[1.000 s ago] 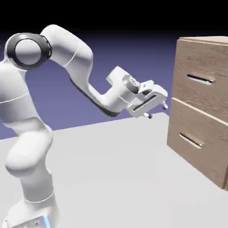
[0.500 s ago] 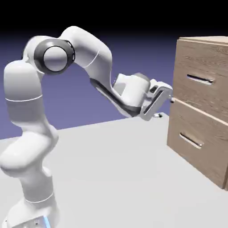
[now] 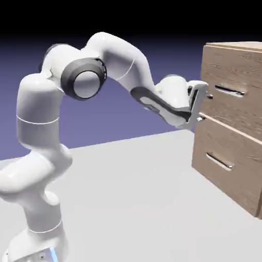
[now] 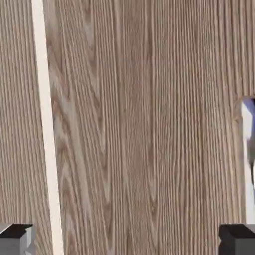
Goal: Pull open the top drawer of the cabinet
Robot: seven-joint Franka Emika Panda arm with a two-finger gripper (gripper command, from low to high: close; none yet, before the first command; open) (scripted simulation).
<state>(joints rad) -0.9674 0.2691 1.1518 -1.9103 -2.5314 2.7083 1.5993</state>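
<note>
Wood-grain cabinet (image 3: 233, 138), boxy; top drawer (image 3: 230, 74) shut, slim shiny bar handle (image 3: 230, 91). Claw (image 3: 204, 107) spread, empty, near drawer fronts.

Place: a robot test space, rendered in simulation rather than a real room
Backdrop: plain blue-violet, fading to black at the top
Surface: a broad, plain pale-grey bench (image 3: 128, 204)
Machine: a white jointed robot arm (image 3: 38, 128) standing at the exterior view's left
Furniture: a wood-grain cabinet (image 3: 230, 112) with metal bar handles, at the exterior view's right
</note>
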